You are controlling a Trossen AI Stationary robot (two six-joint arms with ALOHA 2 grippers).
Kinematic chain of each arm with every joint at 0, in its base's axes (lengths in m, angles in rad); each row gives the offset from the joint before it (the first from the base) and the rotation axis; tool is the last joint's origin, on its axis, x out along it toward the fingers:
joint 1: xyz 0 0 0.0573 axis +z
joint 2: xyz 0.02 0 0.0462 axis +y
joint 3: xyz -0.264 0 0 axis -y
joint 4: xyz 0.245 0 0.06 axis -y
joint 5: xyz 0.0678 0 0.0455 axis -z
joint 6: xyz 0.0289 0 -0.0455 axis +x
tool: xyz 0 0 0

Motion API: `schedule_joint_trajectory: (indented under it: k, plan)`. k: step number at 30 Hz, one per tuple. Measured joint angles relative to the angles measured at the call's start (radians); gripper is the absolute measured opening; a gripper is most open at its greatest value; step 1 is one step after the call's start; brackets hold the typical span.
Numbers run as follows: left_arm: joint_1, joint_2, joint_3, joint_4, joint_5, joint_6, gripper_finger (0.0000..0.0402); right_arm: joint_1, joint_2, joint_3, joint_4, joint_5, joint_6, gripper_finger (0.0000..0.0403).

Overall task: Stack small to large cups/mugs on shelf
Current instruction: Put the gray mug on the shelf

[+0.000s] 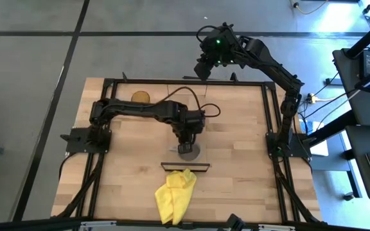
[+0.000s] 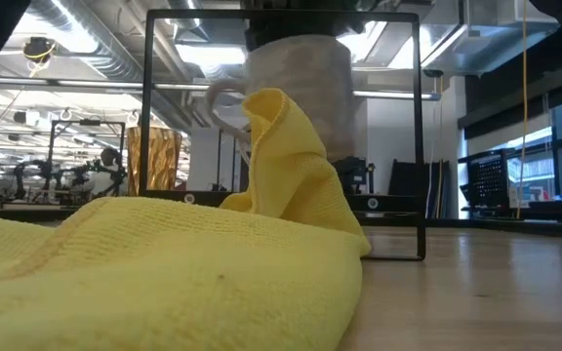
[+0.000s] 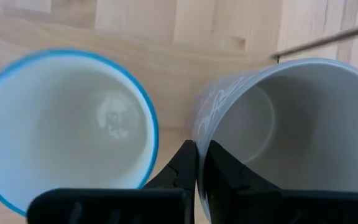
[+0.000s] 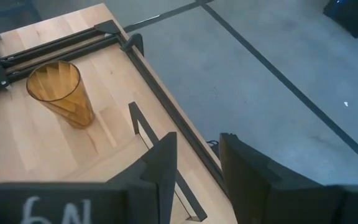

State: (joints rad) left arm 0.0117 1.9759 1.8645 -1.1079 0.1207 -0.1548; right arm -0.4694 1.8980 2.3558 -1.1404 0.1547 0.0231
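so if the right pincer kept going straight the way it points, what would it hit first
Probably the black metal frame rail at the table edge, though depth is unclear. The right pincer is open; the translucent amber tumbler sits off to one side.

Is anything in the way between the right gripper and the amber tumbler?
The end of the black-framed shelf stands between them. The right gripper, fingers open, hangs past the table's far edge; bare tabletop and low black frame rails also lie toward the amber tumbler.
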Motion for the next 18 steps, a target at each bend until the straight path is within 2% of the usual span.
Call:
schedule_joint_trajectory:
  k: [18]
  plan:
    - [0.005,0.02,0.001,0.058,0.0,0.008,0.0009,-0.002,0.0,0.0,0.03,0.001,0.006,0.0123]
